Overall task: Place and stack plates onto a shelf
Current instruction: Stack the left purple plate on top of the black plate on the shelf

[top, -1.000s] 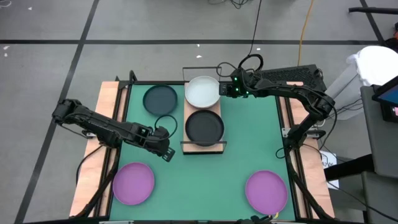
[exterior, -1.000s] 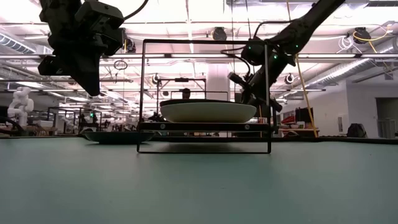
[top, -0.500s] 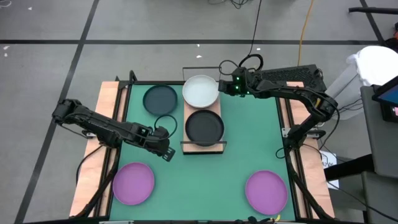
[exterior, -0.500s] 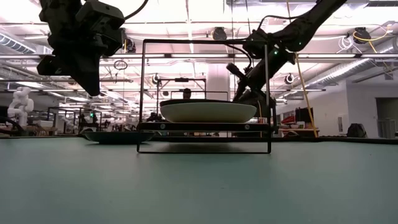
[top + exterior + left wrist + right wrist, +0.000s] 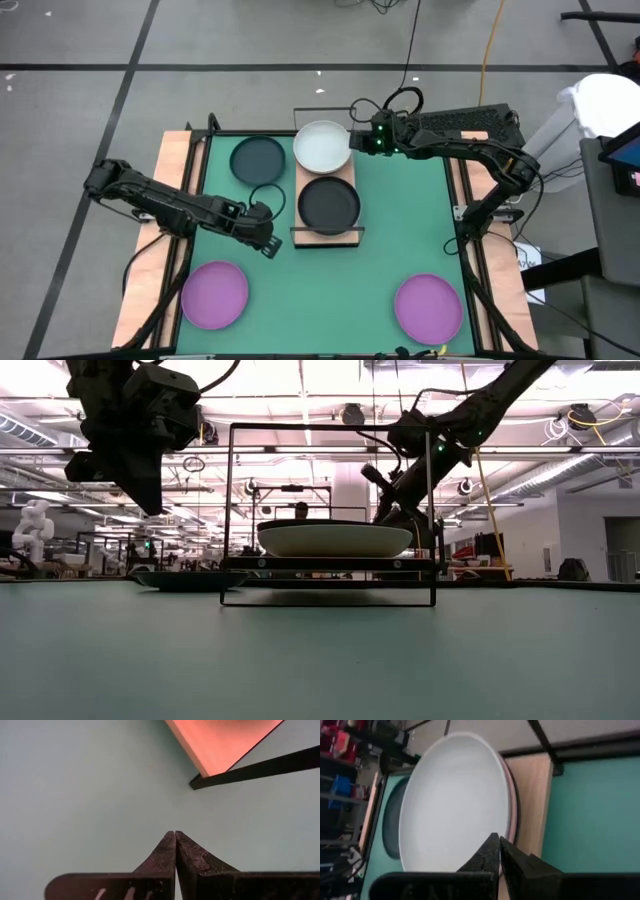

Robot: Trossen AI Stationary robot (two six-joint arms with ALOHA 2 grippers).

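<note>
White plate beside right gripper

The shelf, a narrow light wood board with black wire ends, carries a whitish plate at its far end, atop a pink-rimmed one, and a dark grey plate at its near end. Left of the shelf's far end lies another dark grey plate; two purple plates lie beyond its near end, left and right.
</note>
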